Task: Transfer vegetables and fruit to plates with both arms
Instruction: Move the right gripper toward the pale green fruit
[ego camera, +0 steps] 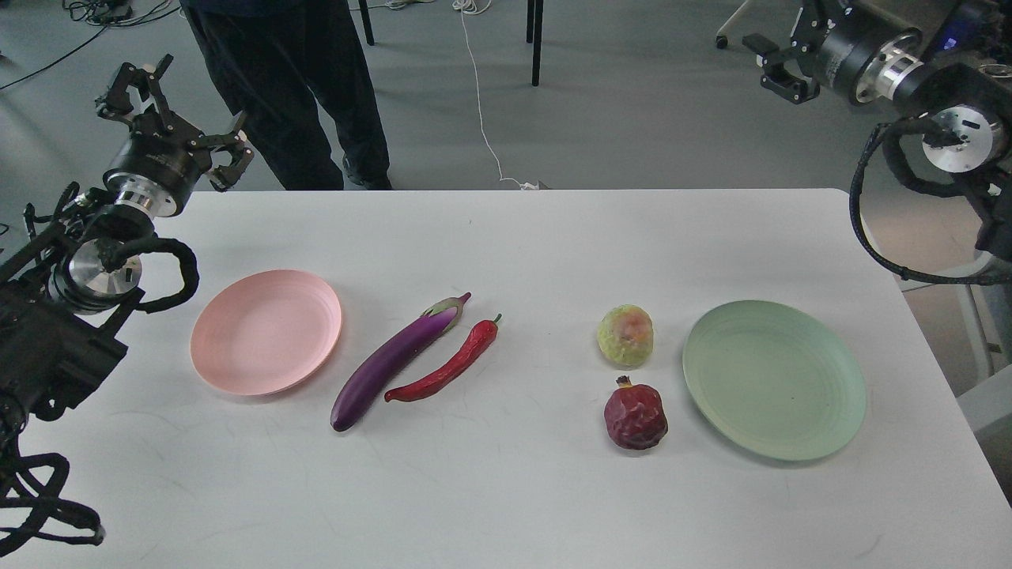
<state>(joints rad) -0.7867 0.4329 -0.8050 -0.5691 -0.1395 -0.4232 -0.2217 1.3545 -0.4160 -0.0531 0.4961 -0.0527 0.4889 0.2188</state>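
Note:
On the white table a purple eggplant (393, 361) lies diagonally beside a red chili pepper (448, 364). Left of them sits an empty pale pink plate (266, 331). To the right are a yellow-green fruit with a pink blush (626, 335) and, nearer me, a dark red pomegranate (636, 416). An empty pale green plate (773, 379) sits right of them. My left gripper (170, 118) is open and empty, raised beyond the table's far left corner. My right gripper (779, 63) is raised past the far right edge, seen side-on and dark.
A person in dark trousers (292, 87) stands behind the table's far edge. A white cable (482, 111) and chair legs (536, 39) are on the floor behind. The table's right edge (933, 348) runs close to the green plate.

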